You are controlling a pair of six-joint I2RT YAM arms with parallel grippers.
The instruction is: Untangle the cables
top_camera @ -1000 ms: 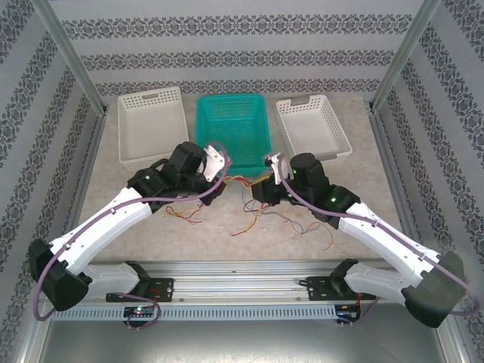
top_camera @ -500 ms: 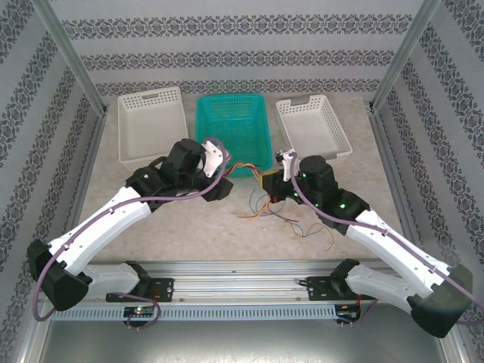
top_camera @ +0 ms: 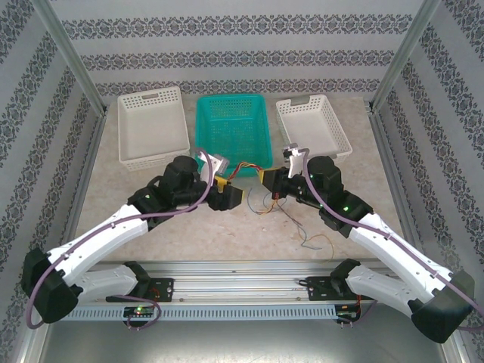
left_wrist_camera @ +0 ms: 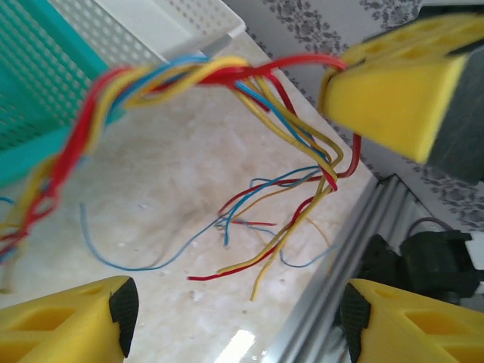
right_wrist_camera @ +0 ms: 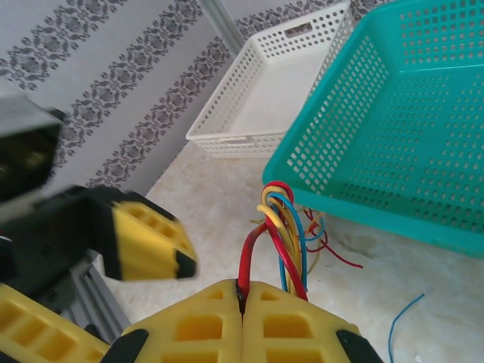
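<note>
The cables (left_wrist_camera: 189,76) are thin red, yellow and blue wires twisted into one bundle, raised above the table, with loose ends (left_wrist_camera: 257,242) trailing on the marble. My right gripper (right_wrist_camera: 242,291) is shut on the bundle (right_wrist_camera: 281,219), a red wire pinched between its yellow fingers (left_wrist_camera: 393,91). In the top view the right gripper (top_camera: 270,183) stands just in front of the teal basket. The left gripper (top_camera: 228,193) faces it from the left. My left gripper (left_wrist_camera: 238,318) is open with nothing between its fingertips, just below the bundle. More strands (top_camera: 265,206) hang beneath the grippers.
A teal mesh basket (top_camera: 203,132) sits at the back centre, with a white basket (top_camera: 151,125) to its left and another (top_camera: 314,128) to its right. Stray wire ends (top_camera: 314,242) lie right of centre. An aluminium rail (top_camera: 242,268) runs along the near edge.
My left gripper has opened and let go of the cables. The right gripper closed on the bundle and pulled it right and toward the back, dragging the trailing wires with it.
</note>
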